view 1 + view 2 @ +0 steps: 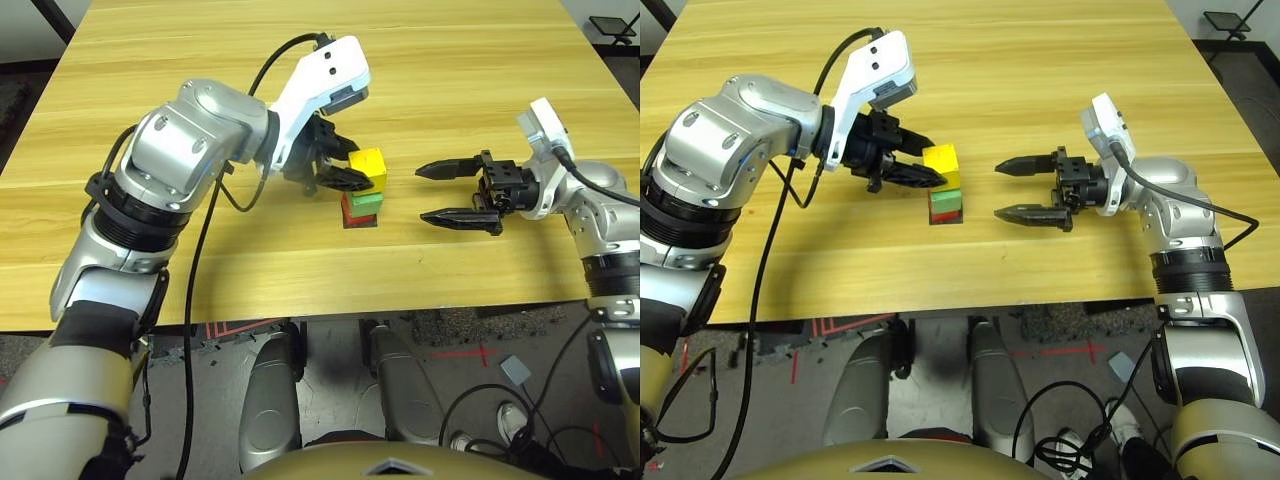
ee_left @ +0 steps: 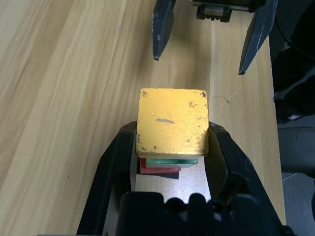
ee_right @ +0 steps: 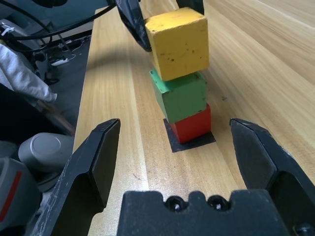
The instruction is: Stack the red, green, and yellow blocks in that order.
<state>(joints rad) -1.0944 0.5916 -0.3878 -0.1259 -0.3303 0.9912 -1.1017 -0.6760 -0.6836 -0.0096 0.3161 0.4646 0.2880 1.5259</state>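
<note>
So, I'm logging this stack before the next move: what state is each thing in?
Yellow block: top of stack, between the left jaws
Green block: in the middle
Red block: bottom, on the black patch
Left gripper: closed on yellow
Right gripper: jaws open, empty

Plain bright-red cube (image 3: 193, 126) lowest — matching light-green cube (image 3: 183, 97) on it, yellow cube (image 3: 179, 44) uppermost, scuffed.

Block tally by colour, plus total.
Red: 1 block
Green: 1 block
Yellow: 1 block, between the left pincer's fingers
Total: 3
</note>
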